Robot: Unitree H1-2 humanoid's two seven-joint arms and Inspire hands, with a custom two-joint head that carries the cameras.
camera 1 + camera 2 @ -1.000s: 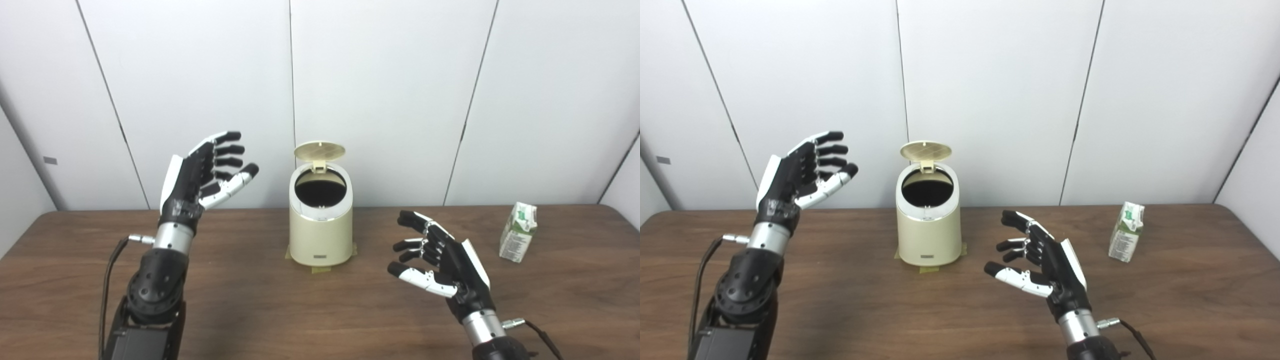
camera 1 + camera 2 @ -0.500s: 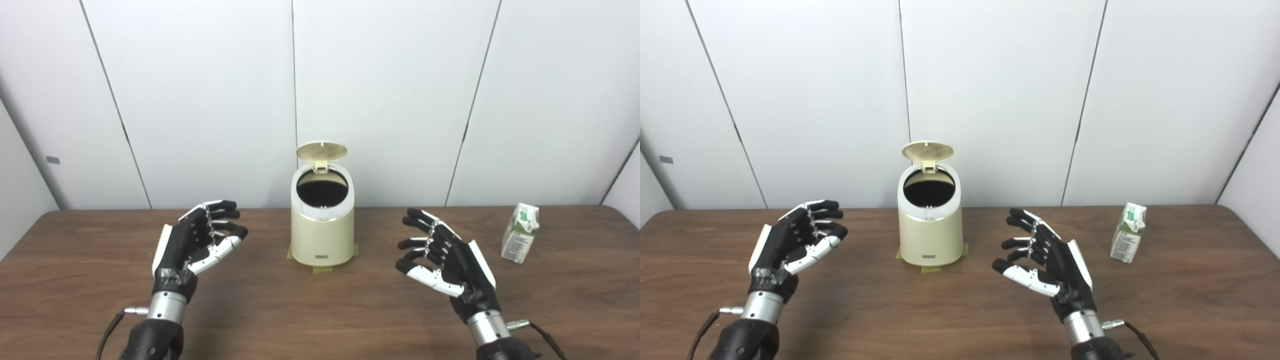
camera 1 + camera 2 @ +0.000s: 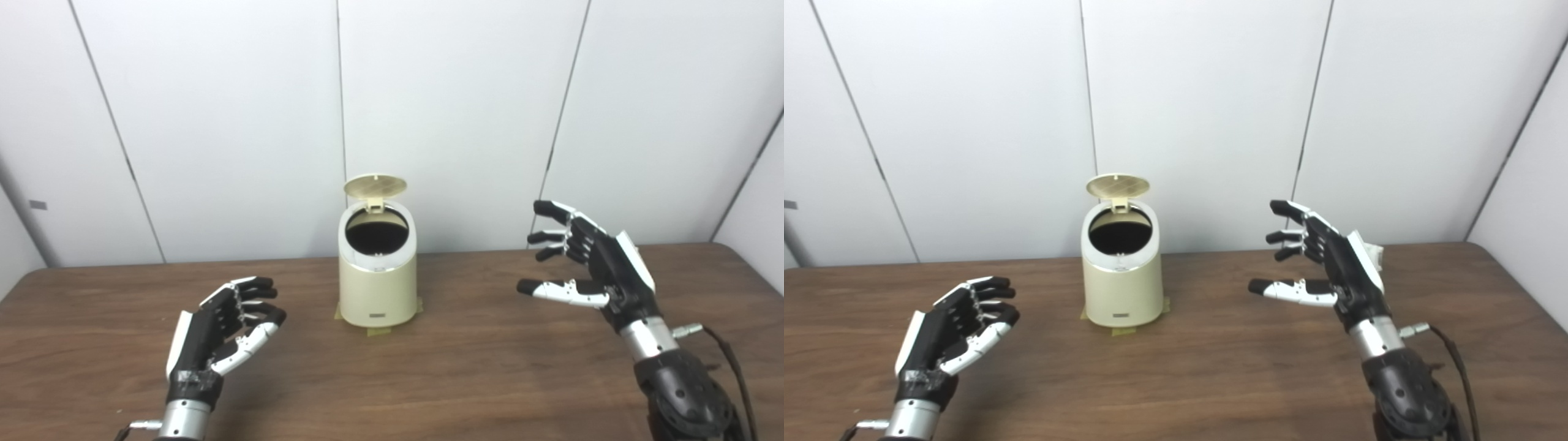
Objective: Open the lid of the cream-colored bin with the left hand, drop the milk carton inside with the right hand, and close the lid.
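The cream-colored cylindrical plastic bin (image 3: 378,288) stands on tape at the middle of the brown wooden table (image 3: 465,373), nearer its back edge. Its round lid (image 3: 375,185) is raised upright, exposing the dark interior. The left hand (image 3: 223,331) hovers low near the front-left, fingers (image 3: 257,283) curled, empty. The right hand (image 3: 1332,263) is raised right of the bin, fingers spread, empty, hiding most of the white milk carton (image 3: 1374,251) behind it.
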